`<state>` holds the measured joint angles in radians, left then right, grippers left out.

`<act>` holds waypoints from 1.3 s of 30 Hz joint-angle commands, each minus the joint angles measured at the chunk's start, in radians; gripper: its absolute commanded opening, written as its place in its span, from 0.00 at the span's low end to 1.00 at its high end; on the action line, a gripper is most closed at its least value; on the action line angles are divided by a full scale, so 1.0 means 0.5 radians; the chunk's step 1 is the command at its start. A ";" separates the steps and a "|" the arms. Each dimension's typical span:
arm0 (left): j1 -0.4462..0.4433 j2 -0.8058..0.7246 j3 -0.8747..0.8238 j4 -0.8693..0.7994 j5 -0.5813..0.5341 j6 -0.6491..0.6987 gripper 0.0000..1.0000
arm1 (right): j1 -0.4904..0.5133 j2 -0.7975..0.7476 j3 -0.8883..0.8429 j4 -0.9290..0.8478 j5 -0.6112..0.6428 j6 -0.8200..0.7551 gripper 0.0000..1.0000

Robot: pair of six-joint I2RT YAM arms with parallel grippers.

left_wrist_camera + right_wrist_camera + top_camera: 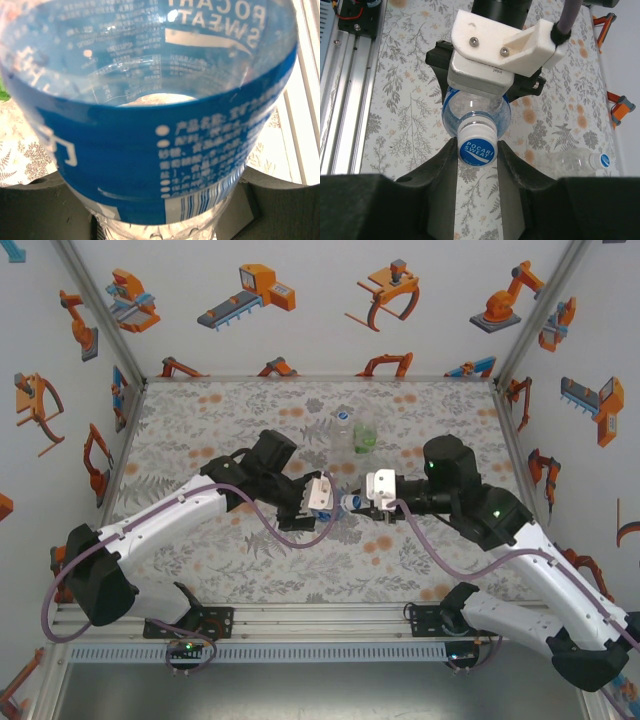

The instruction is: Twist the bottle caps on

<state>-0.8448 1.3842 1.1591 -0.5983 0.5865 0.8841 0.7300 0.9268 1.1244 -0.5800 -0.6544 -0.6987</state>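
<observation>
The blue-label bottle (150,150) hangs level over the middle of the table, neck pointing right. My left gripper (333,500) is shut on its body, with dark fingers (35,205) on both sides of it. A white bottle cap (477,149) with a blue printed top sits on the neck. My right gripper (477,150) is shut on that cap, one pad against each side. In the top view the two grippers meet tip to tip at the bottle (346,502). A green-tinted bottle (365,432) and a clear bottle (343,426) stand side by side behind them.
The floral mat (220,430) covers the table. A clear capped bottle (577,162) shows to the right of my right fingers. An aluminium rail (320,625) runs along the near edge. Patterned walls (60,390) close in the left, right and back.
</observation>
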 commanded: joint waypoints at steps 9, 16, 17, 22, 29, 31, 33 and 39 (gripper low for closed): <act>-0.013 -0.022 0.050 -0.017 0.056 0.035 0.00 | 0.006 -0.001 -0.080 0.251 0.372 1.281 0.00; -0.013 -0.022 0.056 -0.005 0.028 0.014 0.00 | 0.004 -0.008 -0.198 0.296 0.830 3.005 0.00; -0.013 -0.018 0.058 -0.003 0.029 0.011 0.00 | 0.004 -0.011 -0.215 0.291 0.863 3.183 0.00; -0.013 -0.010 0.059 -0.003 0.036 0.011 0.00 | 0.004 0.003 -0.231 0.175 0.968 3.805 0.00; -0.013 -0.012 0.059 -0.004 0.031 0.009 0.00 | 0.003 0.010 -0.147 0.145 1.007 3.605 0.18; -0.013 -0.013 0.059 -0.003 0.033 0.009 0.00 | 0.004 0.006 -0.092 0.110 1.021 3.388 0.35; -0.013 -0.015 0.059 -0.003 0.035 0.009 0.00 | 0.004 -0.011 -0.038 0.102 1.033 3.101 0.46; -0.013 -0.017 0.057 -0.004 0.034 0.009 0.00 | 0.003 -0.060 0.051 0.144 0.852 1.924 0.53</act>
<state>-0.8505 1.3853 1.1591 -0.6094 0.5591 0.8730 0.7300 0.9142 1.1122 -0.5312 -0.1822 0.6331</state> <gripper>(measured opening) 0.608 0.525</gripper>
